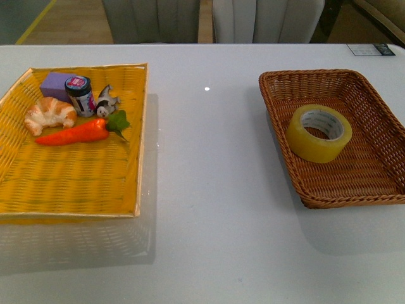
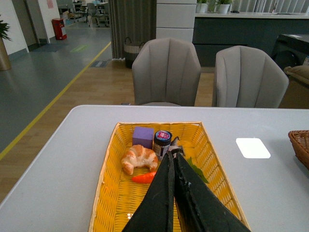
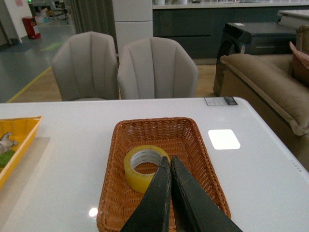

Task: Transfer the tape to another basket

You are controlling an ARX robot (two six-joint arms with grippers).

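Observation:
The tape (image 1: pixel 318 133), a yellowish roll with a white core, lies in the brown wicker basket (image 1: pixel 373 183) at the right of the table. In the right wrist view the tape (image 3: pixel 136 174) lies in the basket (image 3: pixel 193 145) just beyond my shut right gripper (image 3: pixel 167 159), which hangs above it and holds nothing. My left gripper (image 2: pixel 171 154) is shut and empty, above the flat yellow tray (image 2: pixel 113 193). Neither arm shows in the front view.
The yellow tray (image 1: pixel 76 183) at the left holds a croissant (image 1: pixel 49 114), a carrot (image 1: pixel 73 134), a dark jar (image 1: pixel 80 95), a purple block (image 1: pixel 56 85) and a small figurine (image 1: pixel 106 101). Two grey chairs (image 2: pixel 207 77) stand behind the white table. A card (image 1: pixel 370 49) lies at the far right edge.

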